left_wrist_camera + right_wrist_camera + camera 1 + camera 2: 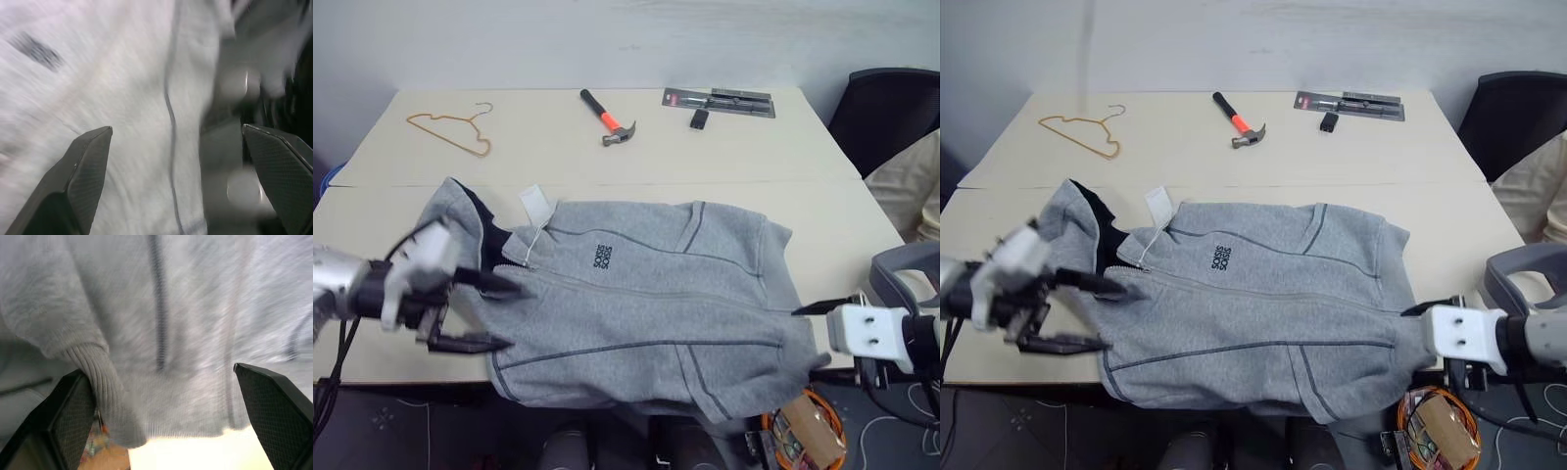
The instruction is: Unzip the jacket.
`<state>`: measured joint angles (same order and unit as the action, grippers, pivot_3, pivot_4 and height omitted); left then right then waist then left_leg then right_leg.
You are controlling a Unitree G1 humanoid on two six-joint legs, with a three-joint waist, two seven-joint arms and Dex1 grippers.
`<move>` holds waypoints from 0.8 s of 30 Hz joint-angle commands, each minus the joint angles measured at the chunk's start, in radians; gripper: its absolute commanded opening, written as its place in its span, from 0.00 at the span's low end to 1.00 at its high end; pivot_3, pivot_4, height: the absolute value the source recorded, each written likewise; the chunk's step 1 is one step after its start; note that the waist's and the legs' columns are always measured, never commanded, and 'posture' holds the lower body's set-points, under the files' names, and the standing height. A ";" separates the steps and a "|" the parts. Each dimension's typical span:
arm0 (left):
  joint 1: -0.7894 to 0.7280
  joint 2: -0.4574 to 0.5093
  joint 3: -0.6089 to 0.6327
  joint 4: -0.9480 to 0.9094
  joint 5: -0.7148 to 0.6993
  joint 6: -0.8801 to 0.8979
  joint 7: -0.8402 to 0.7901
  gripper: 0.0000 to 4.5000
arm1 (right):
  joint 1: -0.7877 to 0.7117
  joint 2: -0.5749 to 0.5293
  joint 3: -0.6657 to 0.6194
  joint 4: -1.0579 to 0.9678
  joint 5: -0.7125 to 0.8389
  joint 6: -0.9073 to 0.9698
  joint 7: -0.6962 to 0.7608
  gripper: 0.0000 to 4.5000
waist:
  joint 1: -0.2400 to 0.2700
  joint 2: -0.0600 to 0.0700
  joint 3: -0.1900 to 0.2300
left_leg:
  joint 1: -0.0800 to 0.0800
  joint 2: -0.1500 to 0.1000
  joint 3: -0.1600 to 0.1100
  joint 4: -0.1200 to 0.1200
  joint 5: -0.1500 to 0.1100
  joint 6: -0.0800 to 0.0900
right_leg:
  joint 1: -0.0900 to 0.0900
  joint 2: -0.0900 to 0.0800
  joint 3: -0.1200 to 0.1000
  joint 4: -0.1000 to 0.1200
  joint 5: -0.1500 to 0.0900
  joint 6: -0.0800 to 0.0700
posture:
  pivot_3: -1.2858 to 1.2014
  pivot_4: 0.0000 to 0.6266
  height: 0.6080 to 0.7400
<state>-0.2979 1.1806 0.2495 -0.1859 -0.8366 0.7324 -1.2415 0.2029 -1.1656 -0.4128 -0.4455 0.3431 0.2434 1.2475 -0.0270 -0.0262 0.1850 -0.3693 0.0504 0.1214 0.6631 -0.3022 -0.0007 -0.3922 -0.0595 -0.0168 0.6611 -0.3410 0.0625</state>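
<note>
Fingers on both arms stand spread wide and hold nothing: the left gripper (475,311) hovers at the hood end of the large light grey fleece hooded jacket (646,304), one black finger (494,282) over the dark-lined hood and the other just off the near hem, while the right gripper (827,306) hangs beside the waistband end near the counter's front edge.

That jacket lies flat across the pale wooden counter (822,211), hood toward the robot's left and hem toward its right, with the front zipper running across it and, as far as can be seen, closed along its length. A white tag (534,208) sticks up at the collar.

By my reading the unzipping has not begun; this is the approach. Next, the left fingers would need to find the small zipper pull near the collar and pinch it, while the right ones pin the fabric so the slider can travel.

Each forearm reaches inward from its own side, wrist angled downward toward the cloth.
</note>
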 commanded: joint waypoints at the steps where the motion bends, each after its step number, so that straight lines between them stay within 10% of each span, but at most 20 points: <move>1: -0.191 -0.080 -0.021 0.130 -0.052 0.194 0.180 1.00 | -0.084 0.010 -0.081 -0.084 0.201 0.174 -0.037 1.00 | 0.000 0.000 0.000 | 0.000 0.000 -0.001 0.000 0.000 0.000 | 0.000 0.000 0.000 0.001 0.000 0.000 | 0.52 0.24 1.00; 9: -0.721 -0.339 -0.156 0.635 0.179 0.494 0.574 1.00 | -0.308 0.028 -0.040 -0.131 0.423 0.398 -0.197 1.00 | 0.005 -0.003 0.001 | -0.003 -0.001 -0.002 0.002 0.000 0.000 | -0.001 0.000 -0.001 0.000 0.000 0.001 | 0.52 0.24 1.00; 24: -1.071 -0.543 -0.390 1.126 0.588 0.416 0.668 1.00 | -0.318 0.055 -0.020 -0.232 0.457 0.435 -0.273 1.00 | 0.003 -0.006 0.002 | -0.007 -0.002 -0.001 0.003 0.001 -0.001 | -0.005 -0.001 -0.001 0.001 0.000 0.002 | 0.52 0.24 1.00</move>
<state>-1.3373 0.6370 -0.1114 0.9155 -0.3014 1.1894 -0.5554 -0.1043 -1.1224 -0.4143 -0.6476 0.7839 0.6792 0.9886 -0.0235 -0.0327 0.1874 -0.3766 0.0487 0.1208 0.6664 -0.3012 -0.0019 -0.3975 -0.0606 -0.0181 0.6615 -0.3413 0.0644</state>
